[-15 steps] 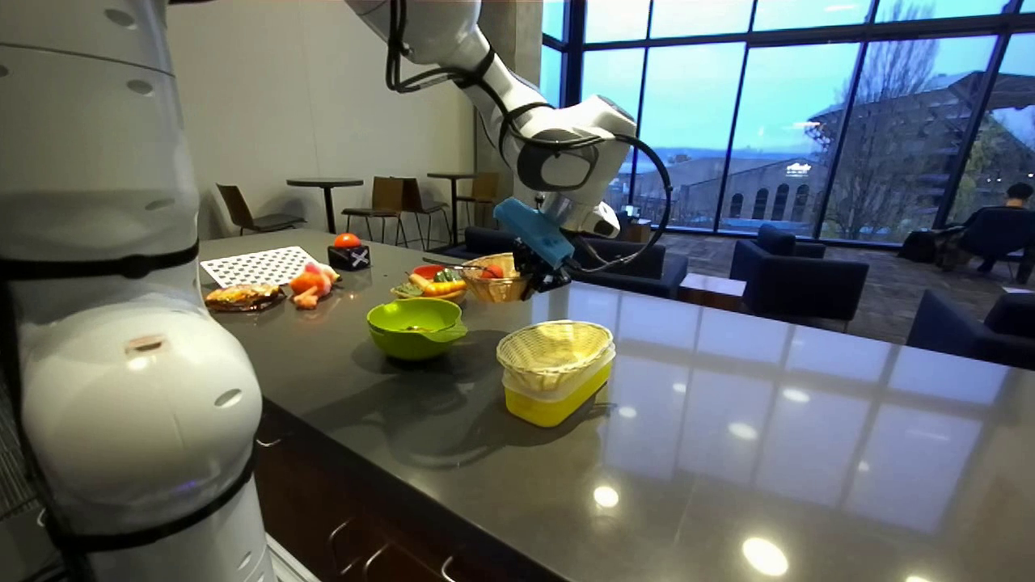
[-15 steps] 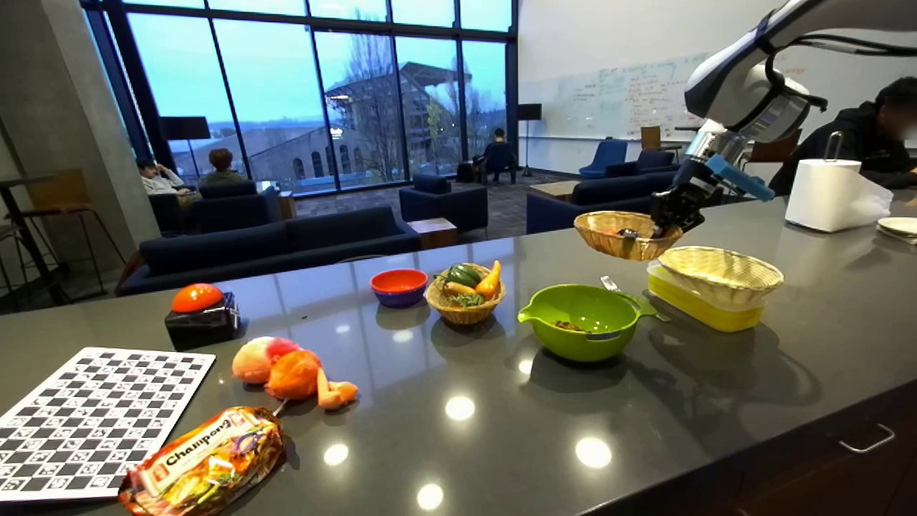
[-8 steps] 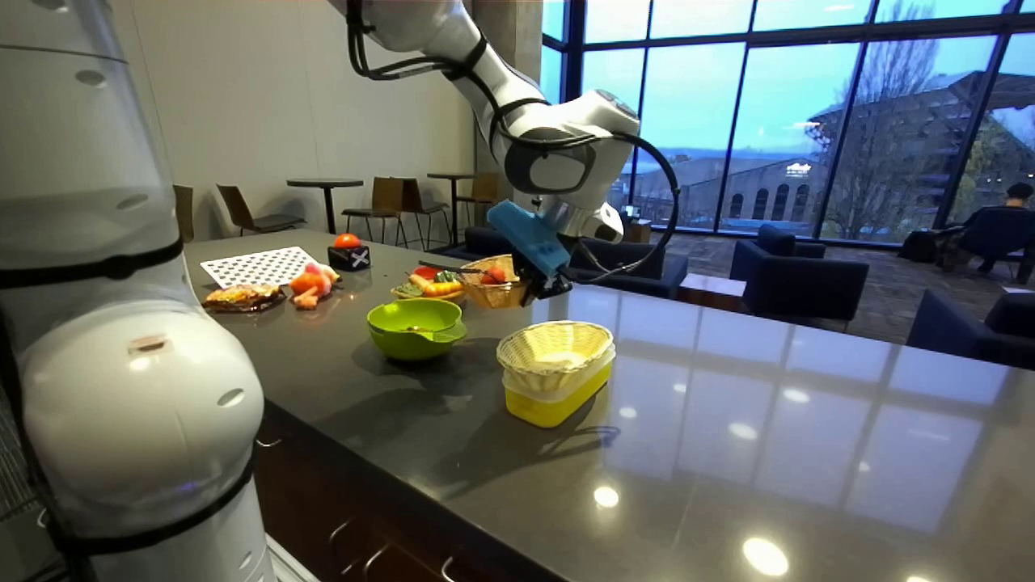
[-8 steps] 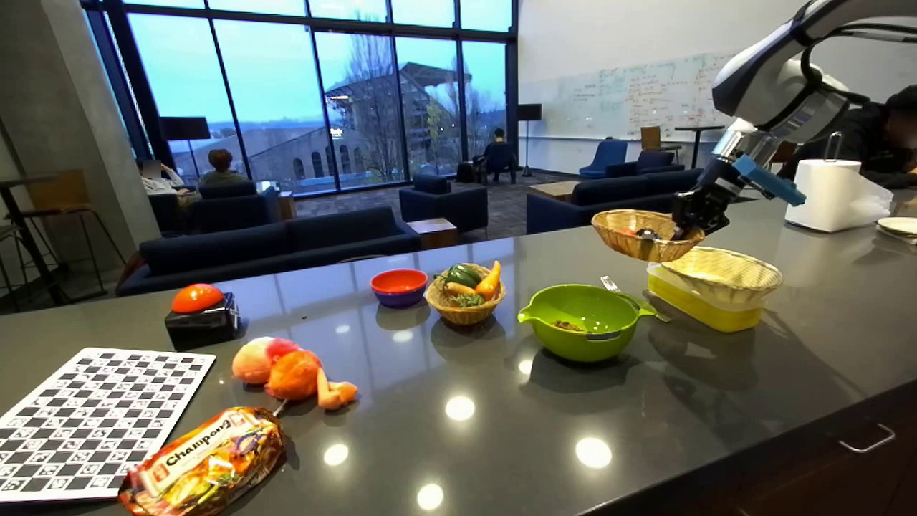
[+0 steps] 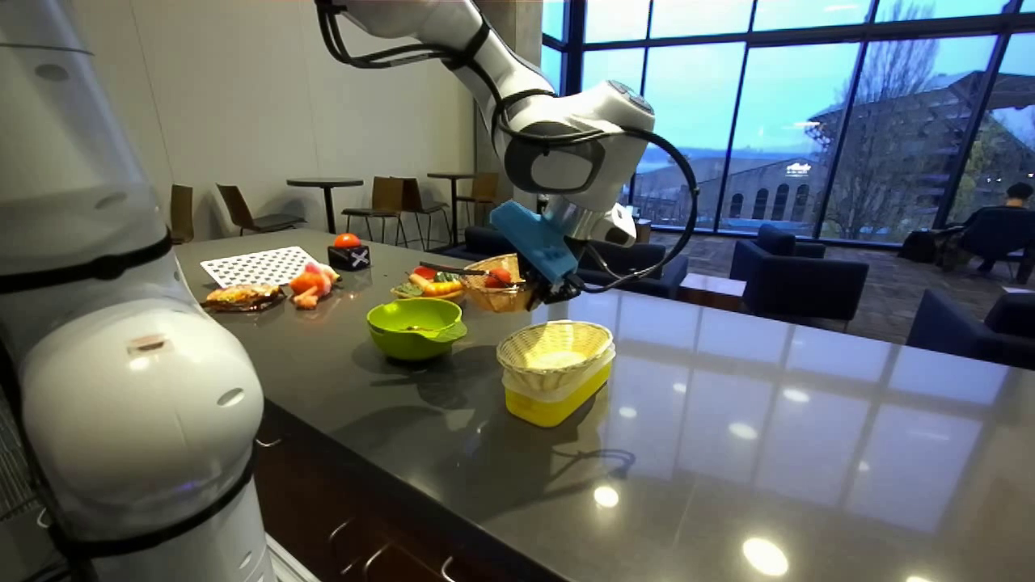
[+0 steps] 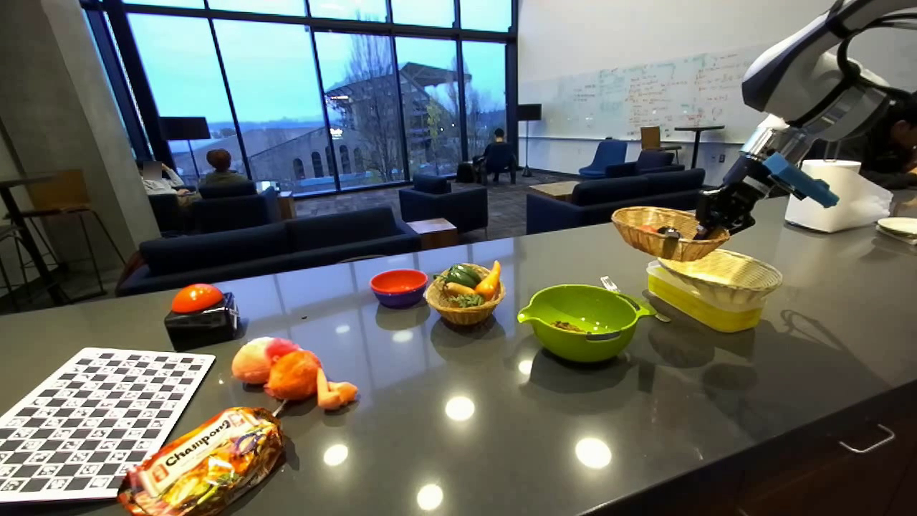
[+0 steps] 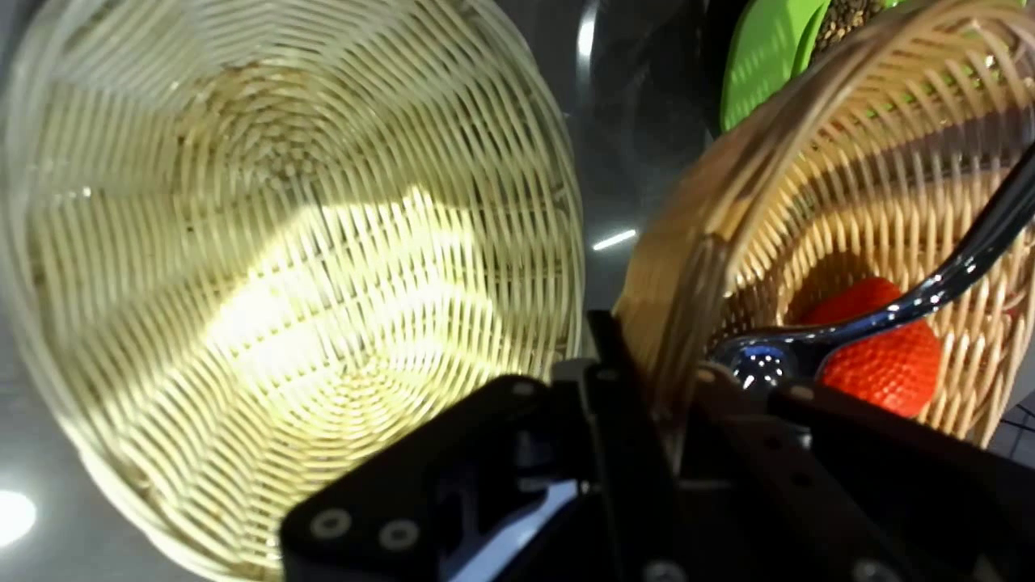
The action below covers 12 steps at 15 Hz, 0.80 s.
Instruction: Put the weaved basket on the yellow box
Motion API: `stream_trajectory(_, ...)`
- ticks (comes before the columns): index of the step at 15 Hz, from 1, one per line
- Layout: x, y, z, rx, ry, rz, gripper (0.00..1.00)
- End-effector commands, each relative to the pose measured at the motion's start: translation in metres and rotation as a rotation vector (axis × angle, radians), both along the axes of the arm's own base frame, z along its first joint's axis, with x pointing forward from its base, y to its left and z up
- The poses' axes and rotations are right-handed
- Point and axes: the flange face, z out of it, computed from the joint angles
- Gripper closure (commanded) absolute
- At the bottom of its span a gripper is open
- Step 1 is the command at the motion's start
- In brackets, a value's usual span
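The tan-brown weaved basket [image 5: 487, 297] is held in the air by its rim, and also shows in an exterior view [image 6: 648, 240] and the wrist view [image 7: 833, 194]. A red strawberry-like piece [image 7: 877, 347] and a dark shiny spoon [image 7: 914, 303] lie in it. My gripper [image 7: 653, 364] is shut on the basket's near rim; it also shows in both exterior views [image 5: 540, 289] [image 6: 708, 223]. The yellow box [image 5: 558, 402] stands on the counter, also in an exterior view [image 6: 706, 304]. A pale woven basket [image 5: 554, 352] sits on it. In the wrist view the weaved basket is beside this pale basket.
A green bowl [image 6: 584, 330] stands beside the yellow box, with a fork [image 6: 609, 284] near it. Further along are a basket of toy vegetables [image 6: 466, 315], a red bowl [image 6: 398, 287], a black block with an orange top [image 6: 202, 319], a plush toy and a noodle packet [image 6: 208, 459].
My gripper has carried the weaved basket toward the far side of the yellow box, rightward in an exterior view. The grip is unchanged. The box and pale basket have not moved.
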Motion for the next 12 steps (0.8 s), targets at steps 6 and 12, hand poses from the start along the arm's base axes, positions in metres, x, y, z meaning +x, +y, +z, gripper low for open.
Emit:
stream_trajectory(6, -0.026, -0.021, 0.002, 0.042, 0.007, 0.003, 0.98)
stream_trajectory(12, -0.037, -0.044, -0.012, 0.084, 0.056, -0.012, 0.98)
